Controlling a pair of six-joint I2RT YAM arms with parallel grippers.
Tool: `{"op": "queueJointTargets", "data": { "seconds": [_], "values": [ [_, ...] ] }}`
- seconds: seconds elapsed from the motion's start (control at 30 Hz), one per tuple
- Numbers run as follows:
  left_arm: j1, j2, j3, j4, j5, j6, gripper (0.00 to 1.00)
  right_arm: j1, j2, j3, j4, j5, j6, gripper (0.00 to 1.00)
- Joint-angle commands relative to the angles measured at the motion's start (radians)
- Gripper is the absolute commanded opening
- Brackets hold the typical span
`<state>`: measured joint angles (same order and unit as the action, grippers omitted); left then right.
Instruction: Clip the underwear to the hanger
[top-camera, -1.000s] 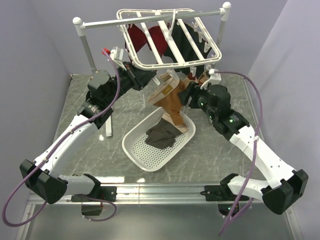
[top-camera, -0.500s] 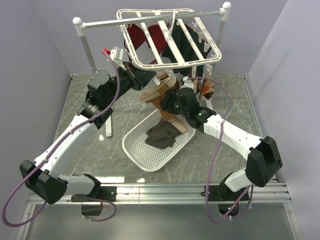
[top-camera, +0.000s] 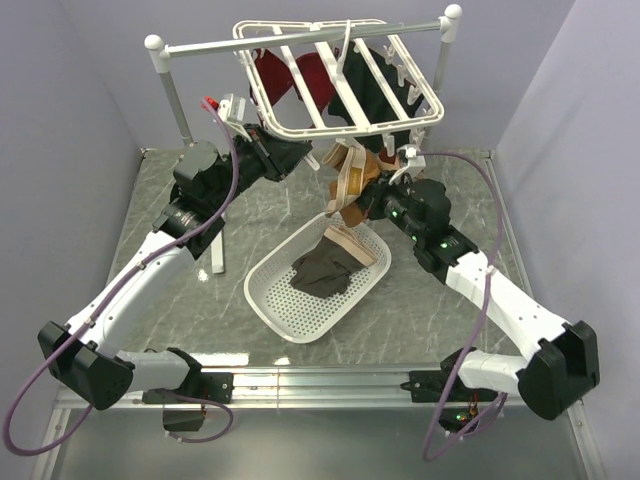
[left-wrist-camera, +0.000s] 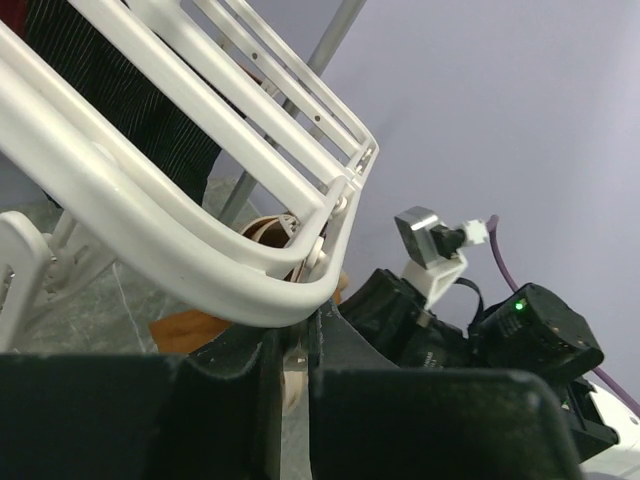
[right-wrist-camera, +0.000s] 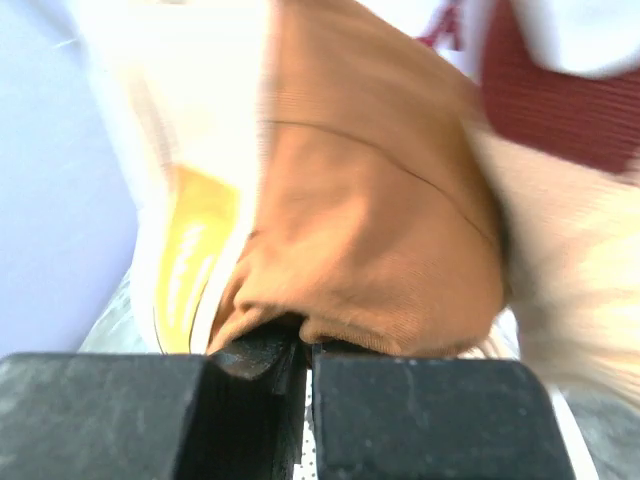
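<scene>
The hanger (top-camera: 340, 75), a white frame with cross bars, hangs from the rail. My left gripper (top-camera: 305, 155) sits under its front left corner. In the left wrist view this gripper (left-wrist-camera: 297, 335) is shut on a small pale clip (left-wrist-camera: 293, 380) dangling from the hanger's corner (left-wrist-camera: 300, 295). The rust-brown underwear (top-camera: 350, 180) with its beige waistband hangs bunched just below the hanger's front edge. My right gripper (top-camera: 365, 200) is shut on it. From the right wrist, the brown underwear (right-wrist-camera: 380, 230) bulges over the closed right gripper (right-wrist-camera: 305, 350).
A white perforated basket (top-camera: 290, 310) lies on the table and holds a dark grey garment (top-camera: 322, 272) and a beige striped piece (top-camera: 355, 245). Dark red cloth (top-camera: 300, 75) and a black garment (top-camera: 365, 95) hang from the frame. The grey rail (top-camera: 300, 38) spans the back.
My right gripper has gone from open to shut on the underwear just below the hanger's front edge. The left arm has stayed in place.
</scene>
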<state>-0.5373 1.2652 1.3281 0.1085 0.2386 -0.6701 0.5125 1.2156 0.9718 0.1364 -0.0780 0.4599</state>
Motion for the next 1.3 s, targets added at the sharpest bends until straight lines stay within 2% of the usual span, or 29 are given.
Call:
{"op": "queueJointTargets", "data": {
  "seconds": [0.0,0.37,1.27],
  "values": [
    [-0.004,-0.027,-0.030,0.011,0.042,-0.009,0.00,-0.014,-0.068,-0.018,0.115,-0.178,-0.089,0.00],
    [-0.001,-0.027,-0.082,0.069,0.122,-0.052,0.00,-0.015,-0.057,-0.010,0.161,-0.256,-0.001,0.00],
    [0.003,0.008,-0.093,0.071,0.162,-0.132,0.00,-0.014,-0.001,0.088,0.163,-0.226,0.238,0.00]
  ]
}}
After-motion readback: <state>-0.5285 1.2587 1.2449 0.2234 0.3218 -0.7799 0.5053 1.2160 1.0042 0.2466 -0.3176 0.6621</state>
